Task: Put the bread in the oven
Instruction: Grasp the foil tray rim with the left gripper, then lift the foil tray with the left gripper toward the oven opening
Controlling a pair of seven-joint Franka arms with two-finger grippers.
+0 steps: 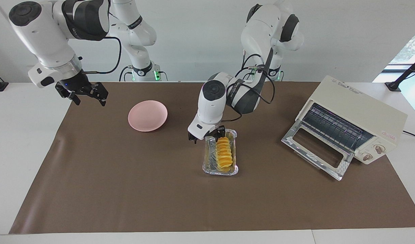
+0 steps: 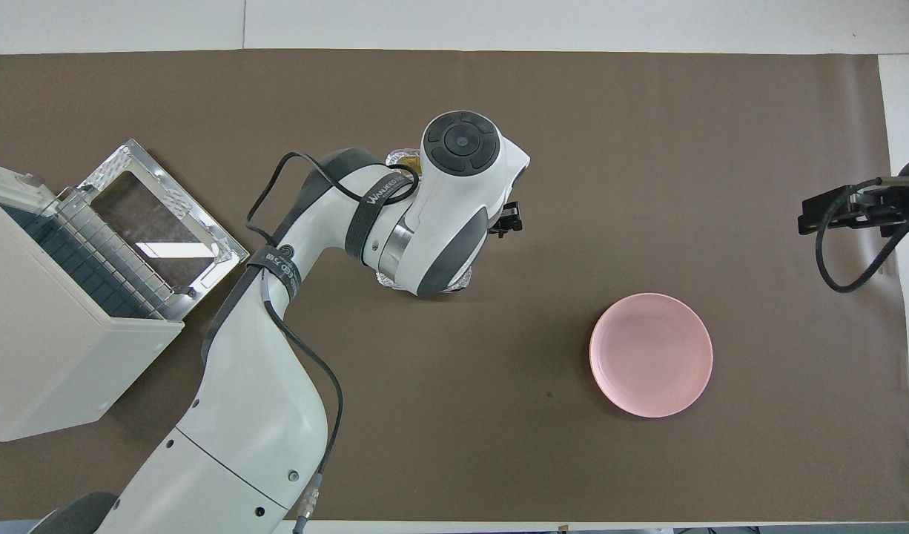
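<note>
Left gripper (image 1: 207, 136) is low over the middle of the foil tray's long side toward the plate, fingers spread, one outside the tray rim and one over the bread's (image 1: 224, 153) middle; contact can't be told. Bread lies in the tray, beside the oven (image 1: 353, 118), whose door hangs open. Right gripper (image 1: 86, 94) waits, fingers spread, holding nothing, over the mat (image 1: 126, 189) edge near the pink plate (image 1: 147, 115).

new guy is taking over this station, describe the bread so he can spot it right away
Start at the cream-white oven with its door open at the left arm's end of the table, then look toward the table's middle for the silver foil tray. The bread lies in that tray under the left gripper: a ridged golden yellow-orange loaf, unlike the bare pink plate.
</note>
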